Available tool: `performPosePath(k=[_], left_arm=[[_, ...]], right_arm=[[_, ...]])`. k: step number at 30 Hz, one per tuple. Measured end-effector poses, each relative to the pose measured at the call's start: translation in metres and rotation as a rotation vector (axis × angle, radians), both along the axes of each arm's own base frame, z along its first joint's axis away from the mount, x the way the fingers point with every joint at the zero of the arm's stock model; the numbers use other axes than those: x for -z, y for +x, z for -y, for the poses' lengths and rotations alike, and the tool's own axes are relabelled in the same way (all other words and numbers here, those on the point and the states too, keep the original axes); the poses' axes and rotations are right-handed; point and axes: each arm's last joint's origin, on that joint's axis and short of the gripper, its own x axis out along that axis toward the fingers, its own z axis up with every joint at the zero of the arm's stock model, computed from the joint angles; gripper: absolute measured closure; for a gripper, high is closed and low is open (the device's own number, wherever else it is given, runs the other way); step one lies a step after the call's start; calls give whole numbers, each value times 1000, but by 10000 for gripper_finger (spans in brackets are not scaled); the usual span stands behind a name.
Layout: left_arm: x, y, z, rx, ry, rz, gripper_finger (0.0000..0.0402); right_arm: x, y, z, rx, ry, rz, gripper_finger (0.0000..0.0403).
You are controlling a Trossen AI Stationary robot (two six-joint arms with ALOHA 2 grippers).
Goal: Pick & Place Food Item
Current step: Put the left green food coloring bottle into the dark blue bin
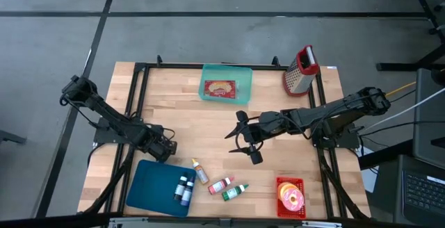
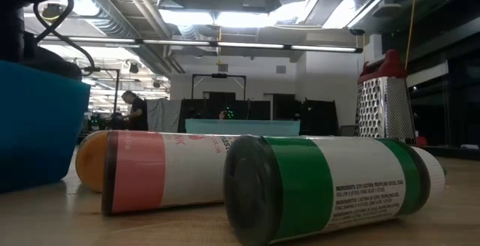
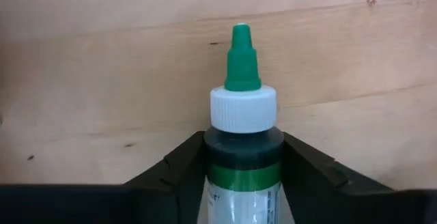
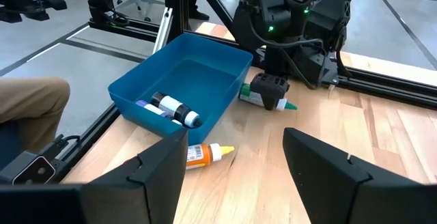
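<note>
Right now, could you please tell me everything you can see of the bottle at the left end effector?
The green-tipped bottle has a pointed green nozzle, a ribbed white plastic cap, dark contents at the neck and a green-banded label. It sits between the left end effector's two dark fingers, which flank its shoulders closely. It lies low over the wooden table, beside the blue bin.

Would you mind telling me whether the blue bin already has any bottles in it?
Yes. The blue bin holds two bottles lying on its floor near one corner, seen in the right wrist view; the high view shows them too.
</note>
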Motion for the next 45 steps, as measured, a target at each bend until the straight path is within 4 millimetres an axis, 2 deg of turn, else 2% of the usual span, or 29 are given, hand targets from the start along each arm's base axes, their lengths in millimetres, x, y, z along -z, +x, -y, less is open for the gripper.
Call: performPosePath(k=[4,8,11,14,19,23,26,30,35,39,45], left_arm=[[0,2,-1,39,46,30,284],[-5,6,-2,89,145,102,287],[-17,14,0,122,220,200,288],[-35,22,6,161,298,294,287],[-79,35,27,224,380,496,290],[-116,41,50,264,366,652,291],[-130,42,68,287,309,701,290],[-122,43,95,267,176,670,292],[-87,40,131,201,39,565,289],[-60,40,154,184,-3,532,291],[-45,45,160,188,-16,487,289]], right_arm=[[0,0,0,0,1,0,158],[-1,0,0,1,5,5,158],[-2,1,0,6,21,21,158],[-3,1,0,11,36,24,158],[-3,1,0,21,62,17,158],[-4,1,0,28,84,18,158],[-5,2,0,29,88,26,158],[-5,2,0,30,92,31,158],[-5,2,0,29,92,32,158],[-5,2,0,29,92,32,158],[-6,2,-1,29,95,39,158]])
